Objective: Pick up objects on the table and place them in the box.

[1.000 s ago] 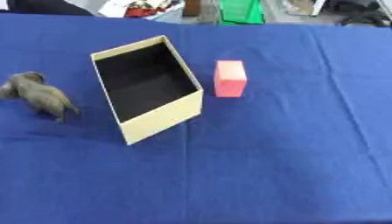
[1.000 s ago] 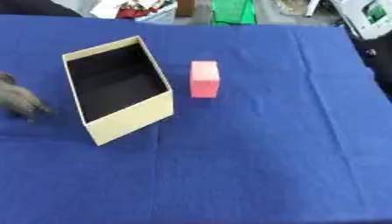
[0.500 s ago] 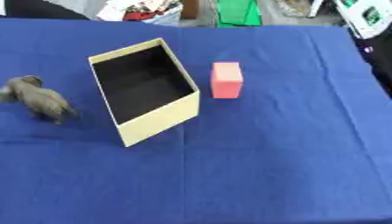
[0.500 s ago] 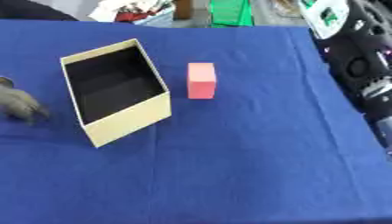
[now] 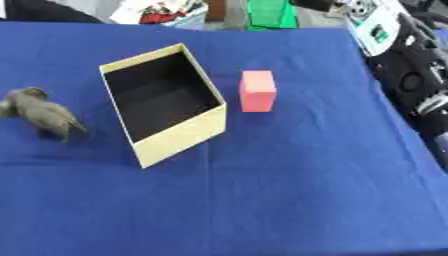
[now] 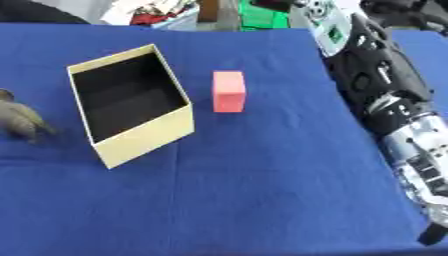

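Observation:
An open cream box (image 5: 180,137) with a black inside stands left of the table's middle, turned askew. A pink block (image 5: 257,90) stands upright just right of the box, apart from it. A grey toy animal (image 5: 45,113) stands on the cloth left of the box, near the left edge. My right arm (image 6: 378,87), black with a silver forearm, runs down the right edge in the right eye view, well clear of the block. Only a dark part of my right hand (image 6: 429,234) shows at the top edge. My left hand shows in no view.
A blue cloth (image 5: 262,200) covers the table. Beyond its far edge lie clutter and a green thing (image 5: 269,11). The arm takes up the right strip of the table.
My right arm has come into view from the upper right and now stretches down the right edge. The box, block and toy animal have stayed put.

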